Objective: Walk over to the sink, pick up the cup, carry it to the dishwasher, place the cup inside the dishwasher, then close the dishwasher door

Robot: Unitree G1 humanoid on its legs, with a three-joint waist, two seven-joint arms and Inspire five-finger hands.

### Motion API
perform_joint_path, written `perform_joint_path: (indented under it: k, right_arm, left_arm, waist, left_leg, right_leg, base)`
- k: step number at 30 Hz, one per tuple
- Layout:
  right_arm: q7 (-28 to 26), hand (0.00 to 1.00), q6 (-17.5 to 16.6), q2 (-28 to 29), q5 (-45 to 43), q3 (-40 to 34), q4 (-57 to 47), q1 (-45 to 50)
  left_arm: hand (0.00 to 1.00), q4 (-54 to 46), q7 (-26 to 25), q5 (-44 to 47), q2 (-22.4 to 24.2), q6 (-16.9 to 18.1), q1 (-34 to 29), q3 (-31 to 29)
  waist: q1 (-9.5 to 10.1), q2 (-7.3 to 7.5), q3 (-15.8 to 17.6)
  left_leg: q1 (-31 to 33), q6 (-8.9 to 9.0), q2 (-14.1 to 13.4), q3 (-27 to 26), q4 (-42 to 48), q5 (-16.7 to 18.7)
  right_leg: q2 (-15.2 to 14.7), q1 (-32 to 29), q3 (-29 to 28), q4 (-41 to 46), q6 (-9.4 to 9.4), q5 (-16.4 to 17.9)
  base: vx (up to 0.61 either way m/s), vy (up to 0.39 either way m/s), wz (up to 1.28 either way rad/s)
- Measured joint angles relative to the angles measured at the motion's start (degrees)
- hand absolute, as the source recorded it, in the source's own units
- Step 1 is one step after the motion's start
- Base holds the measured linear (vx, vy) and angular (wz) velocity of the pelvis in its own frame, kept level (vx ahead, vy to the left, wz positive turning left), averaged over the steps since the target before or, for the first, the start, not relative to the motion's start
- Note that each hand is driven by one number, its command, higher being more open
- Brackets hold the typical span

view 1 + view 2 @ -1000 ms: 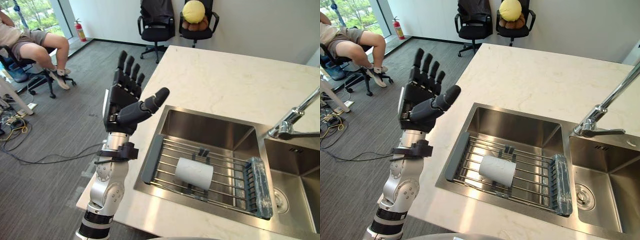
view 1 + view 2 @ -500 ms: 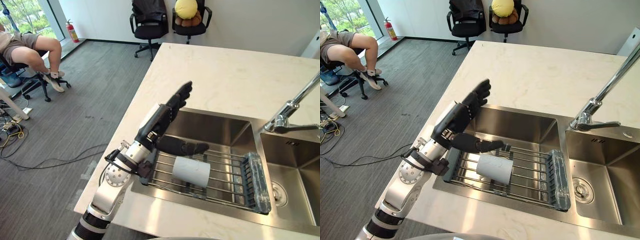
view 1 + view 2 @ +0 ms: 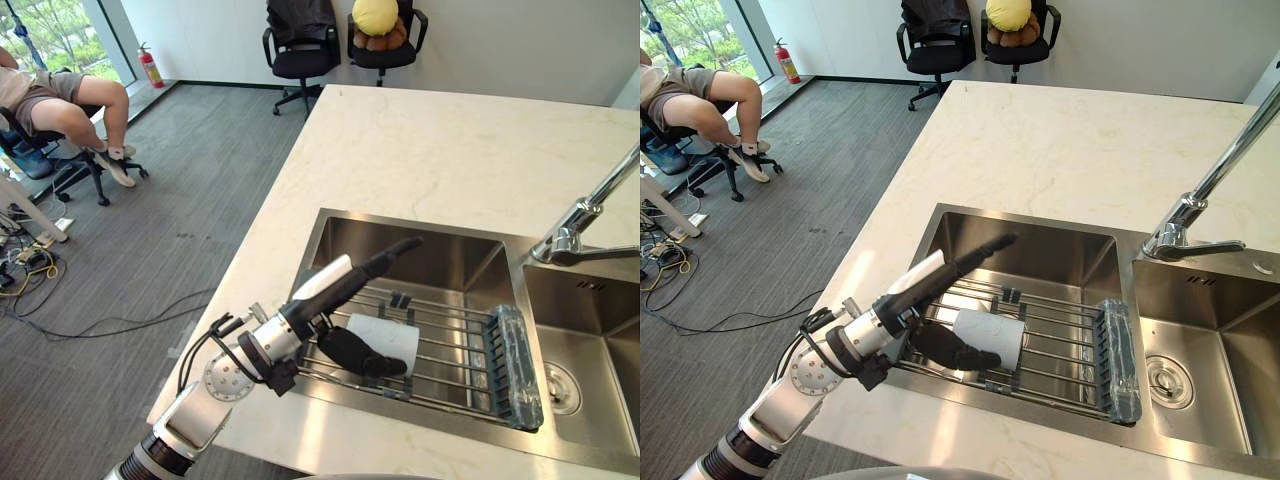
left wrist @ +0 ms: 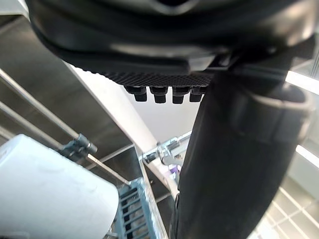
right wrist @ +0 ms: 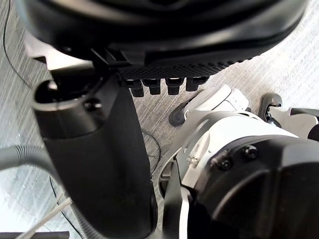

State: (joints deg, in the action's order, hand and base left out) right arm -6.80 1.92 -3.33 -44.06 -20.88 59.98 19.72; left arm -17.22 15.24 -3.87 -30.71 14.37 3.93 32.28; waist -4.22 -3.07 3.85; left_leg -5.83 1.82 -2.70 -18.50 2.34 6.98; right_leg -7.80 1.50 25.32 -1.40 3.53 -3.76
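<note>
A white cup (image 3: 392, 337) lying on the sink's (image 3: 420, 255) wire rack (image 3: 455, 352) is straddled by the left hand (image 3: 322, 290), fingers and thumb spread.

white cylindrical cup (image 3: 388, 337), plain with no pattern. silver wire rack with a grey-blue plastic frame (image 3: 515, 365). brushed silver steel sink (image 3: 420, 250). the left hand (image 3: 340, 285) is black with a white panel along its side. the surface (image 3: 450, 160) is cream stone with faint pale brown veins. dark grey carpet floor (image 3: 190, 210) with fine stripes. black office chair (image 3: 298, 45). round yellow cushion (image 3: 375, 14) above something brown. red fire extinguisher (image 3: 153, 68).
</note>
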Motion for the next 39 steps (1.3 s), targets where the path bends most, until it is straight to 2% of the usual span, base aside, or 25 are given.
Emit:
perform_joint_path:
  k: [3, 5, 13, 19, 24, 29, 39]
  right_arm:
    - [-0.7, 1.0, -0.2, -0.1, -1.0, 0.0, 0.7, 0.0]
    - [-1.4, 1.0, -0.7, -0.1, -1.0, 0.0, 1.5, 0.1]
    - [-2.9, 1.0, -3.3, 0.0, -1.0, -0.1, 2.1, 1.3]
    - [-4.2, 1.0, -3.9, 0.0, -1.0, 0.1, 2.0, 1.0]
    - [-4.2, 1.0, -3.8, -0.2, -1.0, 1.1, 2.1, 0.6]
    - [-3.4, 1.0, -3.2, -0.3, -1.0, 2.6, 1.4, -0.6]
    - [-0.3, 1.0, -2.1, -1.4, -3.7, 6.4, 1.0, -1.9]
  left_arm:
    - [1.0, 1.8, -0.6, -1.1, -0.4, -0.1, 1.6, 2.1]
    - [1.0, 3.4, -2.7, -2.0, -0.7, -0.4, 1.8, 2.3]
    - [1.0, 7.2, -7.4, -4.1, -1.5, -0.9, 4.2, 5.8]
    - [1.0, 11.2, -10.4, -4.7, -2.2, -1.0, 4.3, 6.6]
    - [1.0, 11.4, -10.2, -5.2, -2.4, -1.7, 4.5, 6.6]
    - [1.0, 11.4, -9.8, -5.1, -2.3, -4.4, 6.0, 7.9]
    - [1.0, 13.2, -5.8, -5.0, -0.8, -7.1, 9.1, 8.8]
  waist:
    - [-0.22, 0.04, 0.0]
    - [-1.57, 0.09, 0.1]
    - [-3.08, 0.11, 0.1]
    - [-4.53, -0.13, 0.4]
    - [-4.57, -0.19, 1.6]
    - [-4.72, -0.22, 1.9]
    - [-5.1, -0.65, 2.2]
  left_leg:
    - [0.0, 0.0, 0.0, -1.4, -0.1, 0.0]
    - [-0.1, 0.0, 0.0, -1.8, -0.1, 0.0]
    - [-0.1, -0.19, -0.3, -3.3, -0.2, 0.1]
    - [-1.2, -0.12, -0.4, -4.4, -1.0, 0.2]
    - [-2.1, 0.16, -0.6, -4.8, -1.2, 0.3]
    - [-2.4, 0.17, -0.6, -4.3, -1.3, 0.3]
    - [-2.3, 0.34, -0.4, -2.3, -2.2, -0.3]
  right_leg:
    - [0.1, -0.7, -1.2, 0.0, -0.14, -0.4]
    - [0.2, -0.8, -1.6, 0.0, -0.2, -0.6]
    - [0.6, -1.5, -3.2, 0.0, -0.4, -0.9]
    - [1.4, -0.4, -3.8, -2.7, -0.29, -2.0]
    - [1.8, 0.6, -4.0, -3.4, -0.25, -2.3]
    - [1.8, 1.2, -3.4, -3.7, -0.23, -2.3]
    - [1.5, 1.4, -1.0, -3.8, -0.06, -2.2]
  base:
    - [-0.05, 0.009, -0.23]
    - [-0.06, 0.008, -0.1]
    - [-0.04, 0.001, -0.09]
    - [0.01, -0.005, -0.1]
    - [0.0, 0.0, -0.03]
    - [-0.02, 0.006, 0.04]
    - [-0.02, 0.008, 0.09]
